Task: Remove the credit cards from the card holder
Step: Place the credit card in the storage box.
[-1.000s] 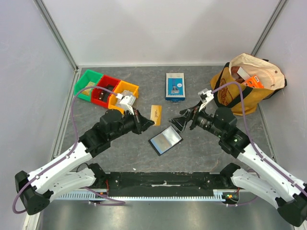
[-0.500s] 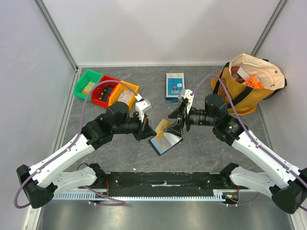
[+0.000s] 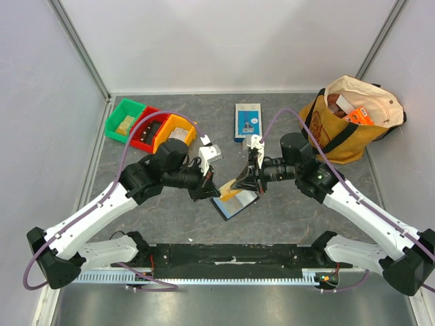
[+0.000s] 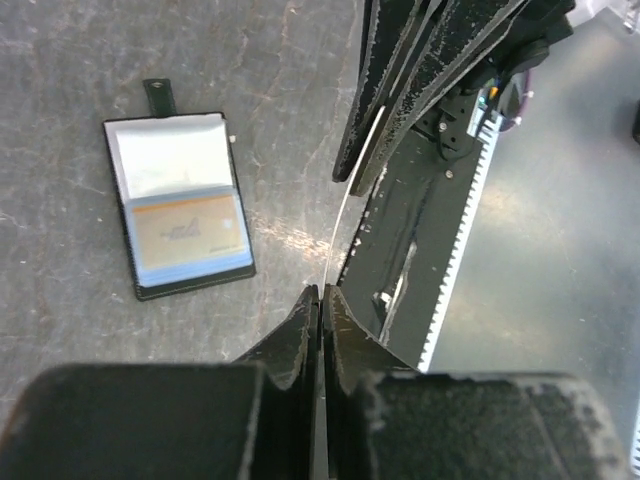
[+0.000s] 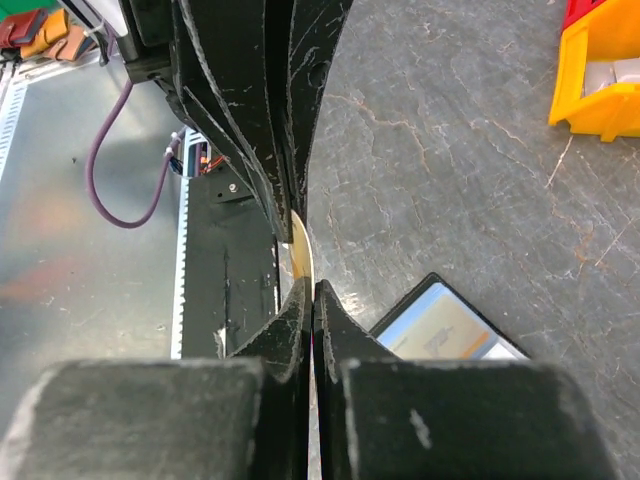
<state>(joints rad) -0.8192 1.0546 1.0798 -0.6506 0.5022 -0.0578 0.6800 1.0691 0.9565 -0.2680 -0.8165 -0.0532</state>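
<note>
A: Left pincer [image 4: 321, 295] and right pincer [image 5: 313, 290] both clamp one credit card [image 4: 340, 230] edge-on, above the open card holder [image 4: 165, 150] on the desk [image 4: 60, 60].
B: Probably light, stiff, slick; pinch flat faces near an edge.

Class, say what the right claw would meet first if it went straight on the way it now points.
Most likely the left claw, almost at once: it and the right claw pinch one credit card tip to tip.
</note>
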